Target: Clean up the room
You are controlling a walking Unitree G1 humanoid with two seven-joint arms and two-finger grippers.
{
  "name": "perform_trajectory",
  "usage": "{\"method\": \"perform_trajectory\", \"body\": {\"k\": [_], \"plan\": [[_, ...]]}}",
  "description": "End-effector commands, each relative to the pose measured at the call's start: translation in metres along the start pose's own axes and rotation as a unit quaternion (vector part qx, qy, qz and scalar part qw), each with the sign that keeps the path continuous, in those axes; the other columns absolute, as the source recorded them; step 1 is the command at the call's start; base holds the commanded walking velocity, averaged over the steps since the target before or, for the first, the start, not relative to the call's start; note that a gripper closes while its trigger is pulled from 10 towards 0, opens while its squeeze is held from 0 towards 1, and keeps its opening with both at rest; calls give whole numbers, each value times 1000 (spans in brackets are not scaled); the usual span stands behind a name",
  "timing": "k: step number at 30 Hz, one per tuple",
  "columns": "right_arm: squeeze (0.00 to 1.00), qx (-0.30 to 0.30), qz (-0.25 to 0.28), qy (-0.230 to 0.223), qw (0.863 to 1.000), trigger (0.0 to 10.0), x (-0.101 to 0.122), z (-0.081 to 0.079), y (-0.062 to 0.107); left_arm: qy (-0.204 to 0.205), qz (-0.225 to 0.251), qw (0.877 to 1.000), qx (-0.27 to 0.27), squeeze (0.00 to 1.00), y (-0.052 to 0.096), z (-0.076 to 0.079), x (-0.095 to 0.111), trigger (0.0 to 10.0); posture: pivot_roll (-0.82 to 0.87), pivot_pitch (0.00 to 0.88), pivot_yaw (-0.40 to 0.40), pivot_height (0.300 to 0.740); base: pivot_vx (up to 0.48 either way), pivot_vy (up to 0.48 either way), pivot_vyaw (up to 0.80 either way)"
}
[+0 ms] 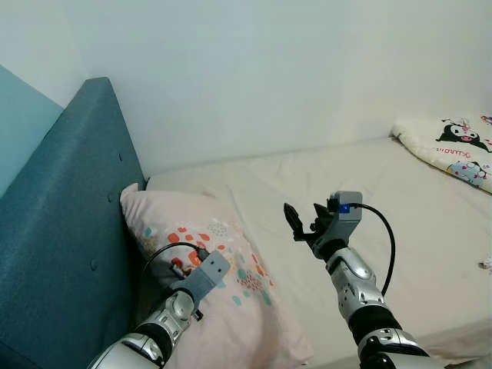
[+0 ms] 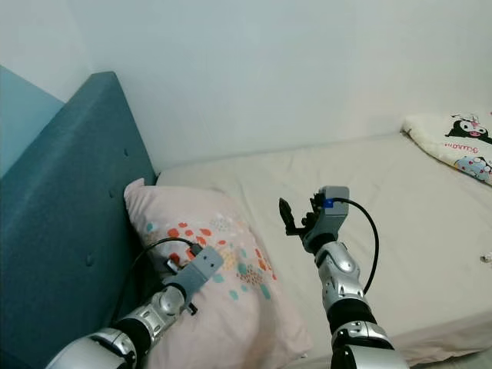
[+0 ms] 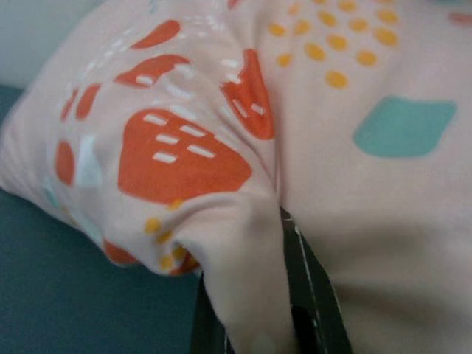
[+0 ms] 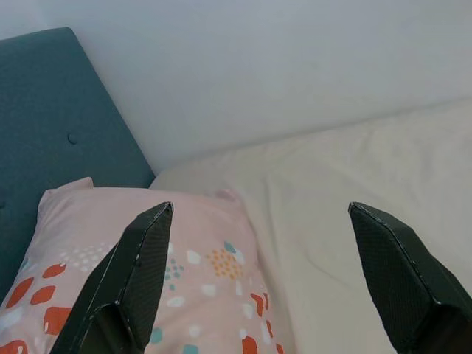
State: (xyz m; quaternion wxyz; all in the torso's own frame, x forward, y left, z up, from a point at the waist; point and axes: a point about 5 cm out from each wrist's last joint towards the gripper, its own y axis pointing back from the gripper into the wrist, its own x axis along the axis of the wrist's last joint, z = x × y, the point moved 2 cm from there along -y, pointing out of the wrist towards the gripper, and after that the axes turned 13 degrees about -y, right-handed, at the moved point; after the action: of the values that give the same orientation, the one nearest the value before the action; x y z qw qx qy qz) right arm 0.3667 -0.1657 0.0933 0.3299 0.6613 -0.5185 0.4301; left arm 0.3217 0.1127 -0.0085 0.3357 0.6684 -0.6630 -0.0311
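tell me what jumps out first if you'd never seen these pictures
The pink patterned pillow leans against the teal headboard at the head of the bed, and the left gripper has a fold of it pinched between its fingers. The right gripper hovers above the sheet beside the pillow, fingers wide open. A cartoon-print blanket lies at the far right of the bed.

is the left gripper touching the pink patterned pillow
Touching. In the left wrist view the left gripper has its jaws pinched on a bunched fold of the pink patterned fabric pillow, with cloth pressed between them.
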Motion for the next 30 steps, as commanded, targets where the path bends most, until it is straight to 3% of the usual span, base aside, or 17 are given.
{"method": "perform_trajectory", "body": {"k": [1, 2, 5, 6, 7, 11, 13, 14, 18, 19, 20, 22, 24, 25, 28, 29, 30], "plan": [[0, -2, -2, -1, 1000, 10000, 0, 1, 2, -41, -32, 999, -6, 0, 1, -7, -23, 10000, -301, 0, 22, 740, 0, 0, 0], [0, -2, -2, -1, 1000, 10000, 0, 1, 2, -41, -32, 999, -6, 0, 1, -7, -23, 10000, -301, 0, 22, 740, 0, 0, 0], [0, -13, 6, 0, 1000, 10000, 4, 8, 5, 111, -9, 994, -22, 0, -1, -17, -19, 10000, -295, 2, 27, 740, 0, 0, 0], [0, -13, 6, 0, 1000, 10000, 4, 8, 5, 111, -9, 994, -22, 0, -1, -17, -19, 10000, -295, 2, 27, 740, 0, 0, 0], [0, -18, 8, -1, 1000, 10000, 5, 11, 7, 188, 53, 980, -33, 0, -5, -25, 10, 10000, -284, 3, 23, 740, 0, 0, 0], [0, -23, 9, -2, 1000, 10000, 7, 13, 7, 245, 152, 956, -47, 0, -6, -39, 58, 10000, -280, 0, 21, 740, 0, 0, 0], [0, -24, 13, -2, 1000, 10000, 10, 14, 5, 272, 252, 927, -53, 0, -1, -55, 107, 10000, -282, 0, 23, 740, 0, 0, 0], [0, -24, 13, -2, 1000, 10000, 10, 14, 5, 272, 252, 927, -53, 0, -1, -55, 107, 10000, -282, 0, 23, 740, 0, 0, 0], [0, -29, 55, -13, 998, 10000, 36, 17, 1, 293, 471, 822, -130, 0, 41, -63, 214, 10000, -283, 0, 24, 740, 0, 0, 0], [0, -30, 65, -17, 997, 10000, 42, 18, 0, 288, 500, 804, -146, 0, 50, -61, 226, 10000, -284, 0, 24, 740, 0, 0, 0], [0, -30, 65, -17, 997, 10000, 42, 18, 0, 288, 500, 804, -146, 0, 50, -61, 226, 10000, -284, 0, 24, 740, 0, 0, 0], [0, -33, 83, -24, 996, 10000, 53, 21, 0, 277, 549, 768, -179, 0, 66, -55, 241, 10000, -286, 0, 26, 740, 0, 0, 0], [0, -33, 83, -24, 996, 10000, 53, 21, 0, 277, 549, 768, -179, 0, 66, -55, 241, 10000, -286, 0, 26, 740, 0, 0, 0], [0, -34, 93, -28, 995, 10000, 60, 23, 0, 277, 567, 752, -189, 0, 73, -52, 246, 10000, -282, 0, 26, 740, 0, 0, 0], [0, -37, 106, -32, 993, 10000, 68, 26, 1, 283, 572, 746, -192, 0, 75, -49, 247, 10000, -280, 0, 29, 740, 0, 0, 0], [0, -39, 114, -32, 992, 10000, 74, 28, 1, 287, 527, 782, -167, 0, 61, -42, 232, 10000, -275, 0, 30, 740, 0, 0, 0], [0, -39, 114, -32, 992, 10000, 74, 28, 1, 287, 527, 782, -167, 0, 61, -42, 232, 10000, -275, 0, 30, 740, 0, 0, 0]]}}
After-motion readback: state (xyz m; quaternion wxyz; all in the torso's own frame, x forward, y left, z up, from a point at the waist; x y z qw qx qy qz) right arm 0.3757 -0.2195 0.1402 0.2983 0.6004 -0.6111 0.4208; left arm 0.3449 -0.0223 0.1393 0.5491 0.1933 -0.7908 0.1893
